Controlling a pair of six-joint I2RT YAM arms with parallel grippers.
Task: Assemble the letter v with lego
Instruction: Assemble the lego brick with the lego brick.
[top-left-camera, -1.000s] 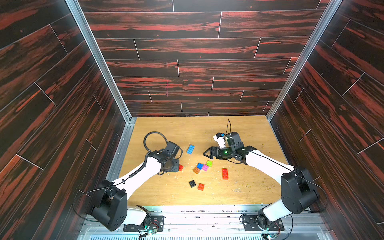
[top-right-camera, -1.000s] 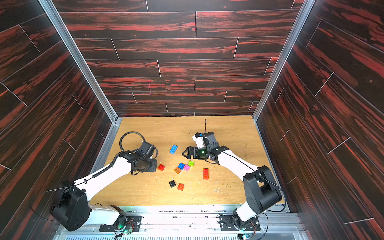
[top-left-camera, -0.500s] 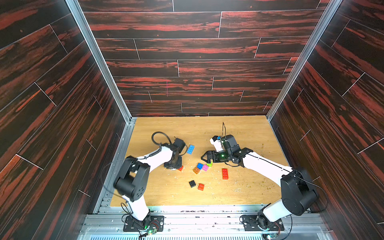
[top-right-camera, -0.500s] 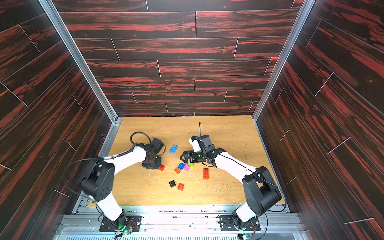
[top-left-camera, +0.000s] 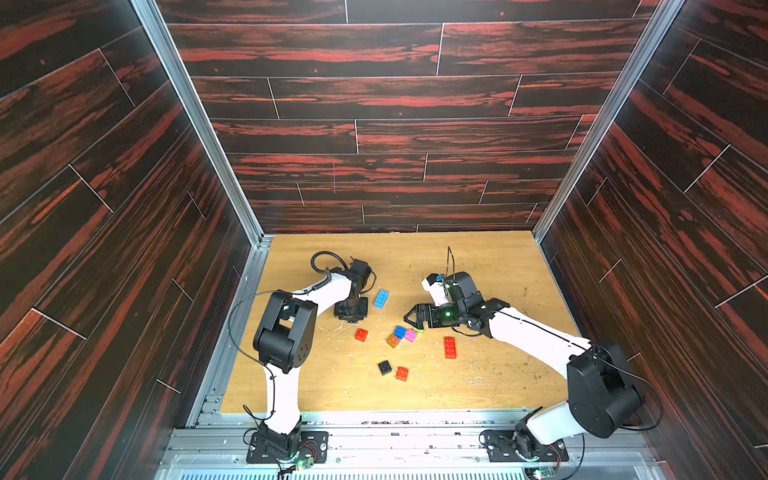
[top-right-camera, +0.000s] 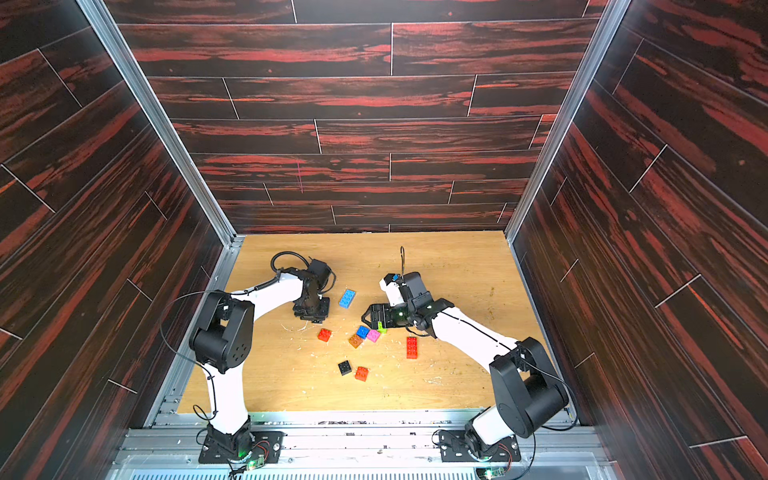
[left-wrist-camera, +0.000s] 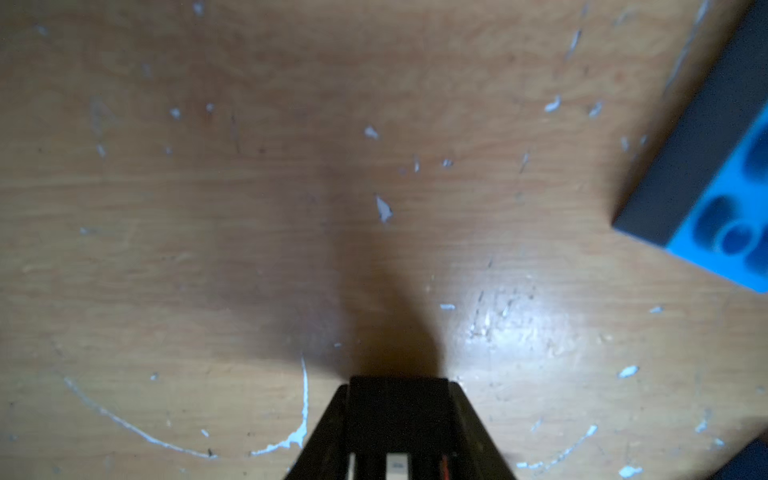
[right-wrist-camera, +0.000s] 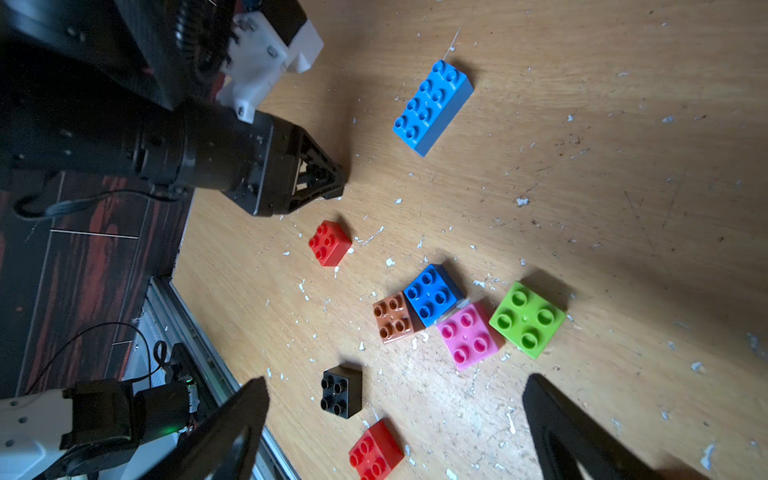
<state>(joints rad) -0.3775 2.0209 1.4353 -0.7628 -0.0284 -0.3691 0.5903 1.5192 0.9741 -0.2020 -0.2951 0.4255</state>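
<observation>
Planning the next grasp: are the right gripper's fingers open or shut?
Open. In the right wrist view the right gripper has its fingers spread wide apart, holding nothing.

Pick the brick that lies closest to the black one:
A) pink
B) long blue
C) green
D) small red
D: a small red brick lies right beside the black brick, at the near end of the spread; the other three lie farther back.

Glossy plastic lego (right-wrist-camera: 432, 106) on a scuffed wooden table (right-wrist-camera: 623, 166).
</observation>
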